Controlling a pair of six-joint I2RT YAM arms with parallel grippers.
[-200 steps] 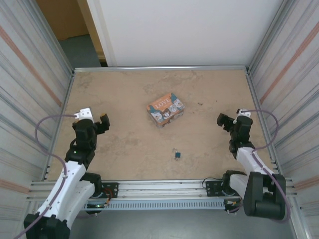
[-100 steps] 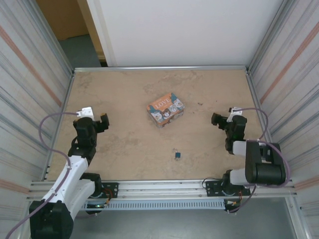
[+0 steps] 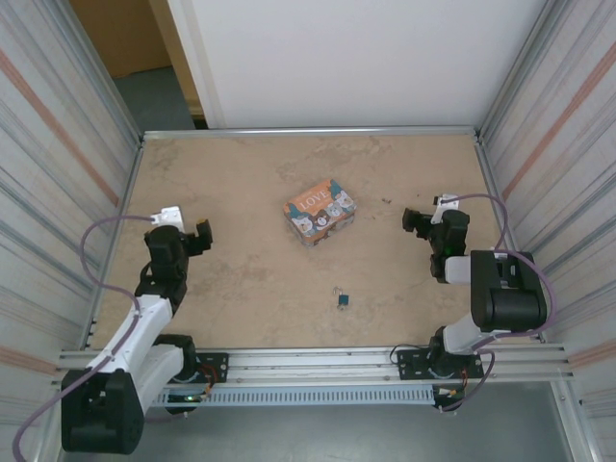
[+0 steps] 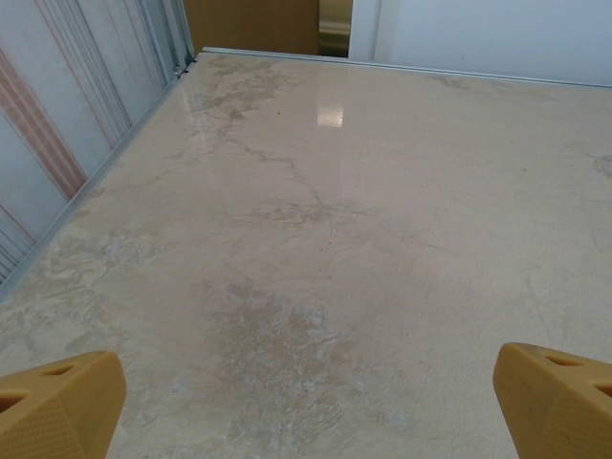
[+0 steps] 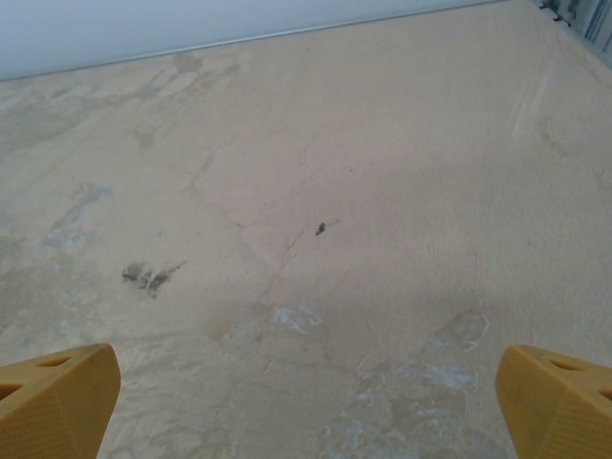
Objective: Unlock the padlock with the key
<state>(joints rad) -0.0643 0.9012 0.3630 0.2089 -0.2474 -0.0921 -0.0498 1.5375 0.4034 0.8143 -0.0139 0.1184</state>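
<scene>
The broad beige, marble-patterned bench (image 3: 250,183) lies between ribbed metal side walls, with a white panel along its far edge. Near its middle sits a rectangular tin box (image 3: 320,211) printed with "LOVE" and cartoon bears, turned at a slant. The left pincer (image 3: 197,234) hovers over the bench's left side and the right pincer (image 3: 416,219) over its right side, both released with jaws spread wide and nothing between them; in the wrist views their orange-yellow fingertips (image 4: 57,406) (image 5: 555,397) frame bare bench. The tiny blue padlock (image 3: 343,300) lies on the bench nearer than the tin, well apart from both pincers, roughly midway between them. A thin silvery piece touches its far side, too small to tell shackle from key
</scene>
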